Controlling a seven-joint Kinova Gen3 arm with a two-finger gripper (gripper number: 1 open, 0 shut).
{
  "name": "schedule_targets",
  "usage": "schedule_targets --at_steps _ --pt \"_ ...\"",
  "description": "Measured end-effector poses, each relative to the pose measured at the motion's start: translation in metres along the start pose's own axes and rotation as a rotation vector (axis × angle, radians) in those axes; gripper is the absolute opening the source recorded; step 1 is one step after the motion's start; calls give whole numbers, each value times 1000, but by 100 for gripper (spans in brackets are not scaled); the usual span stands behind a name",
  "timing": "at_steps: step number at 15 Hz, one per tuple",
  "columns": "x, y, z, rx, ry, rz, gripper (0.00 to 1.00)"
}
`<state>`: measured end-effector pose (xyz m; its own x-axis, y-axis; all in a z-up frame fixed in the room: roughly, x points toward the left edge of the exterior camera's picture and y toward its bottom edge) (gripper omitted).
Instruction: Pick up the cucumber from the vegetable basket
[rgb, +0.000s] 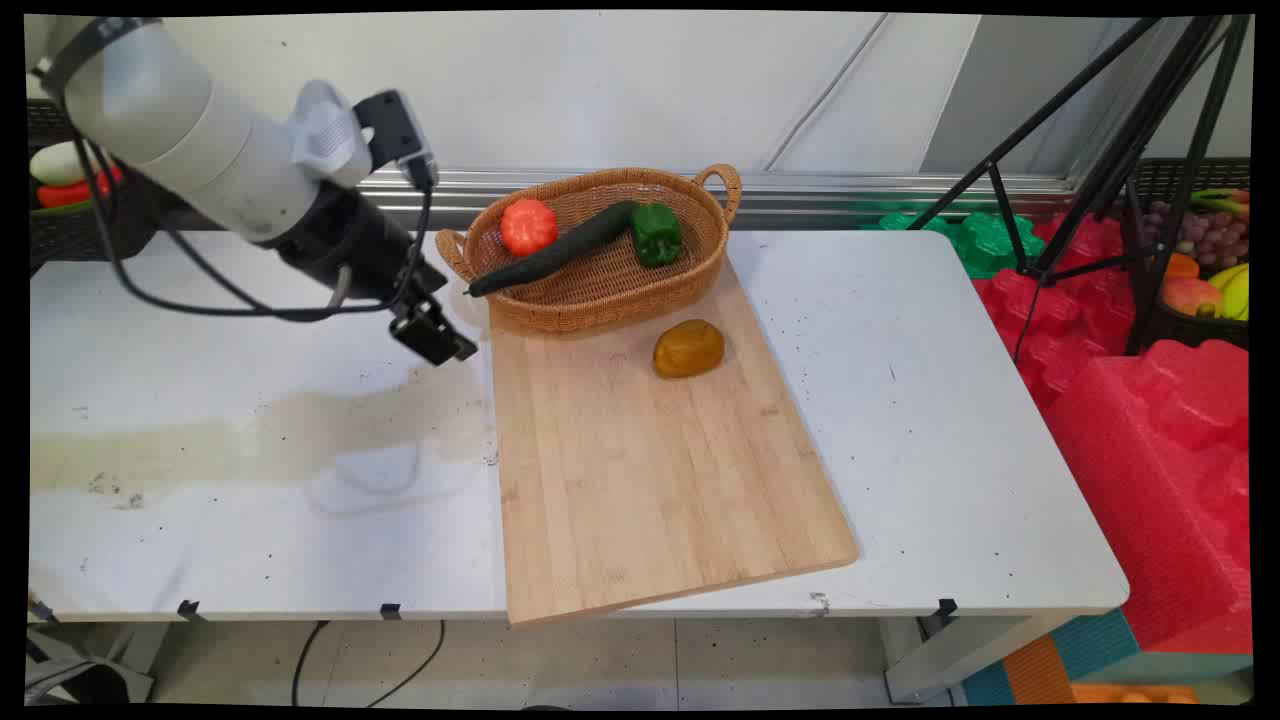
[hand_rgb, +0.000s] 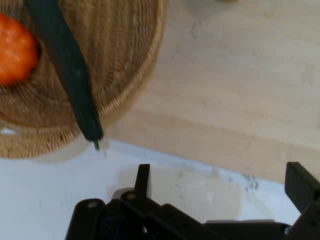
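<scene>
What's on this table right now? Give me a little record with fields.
gripper: gripper open, empty, over the white table beside the board's left edge
nearest thing: cucumber, its tip poking over the basket rim
basket: wicker basket on the board's far end, holding cucumber, orange tomato, green pepper
board: wooden cutting board
loose item: brownish-yellow vegetable on the board

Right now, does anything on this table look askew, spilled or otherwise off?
Yes. The wooden cutting board lies skewed, its near corner overhanging the table edge. The cucumber pokes out over the wicker basket rim. The yellowish patch left of the board is just the arm's shadow.
</scene>
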<state>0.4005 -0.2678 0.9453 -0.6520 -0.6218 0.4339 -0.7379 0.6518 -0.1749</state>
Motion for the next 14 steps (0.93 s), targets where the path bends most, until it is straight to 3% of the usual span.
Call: schedule_targets --at_steps 3,9,14 --pt "17 -5 1 11 25 -16 100" --pt "78 -33 23 66 81 -80 100" --pt "112 -66 62 131 73 -152 100"
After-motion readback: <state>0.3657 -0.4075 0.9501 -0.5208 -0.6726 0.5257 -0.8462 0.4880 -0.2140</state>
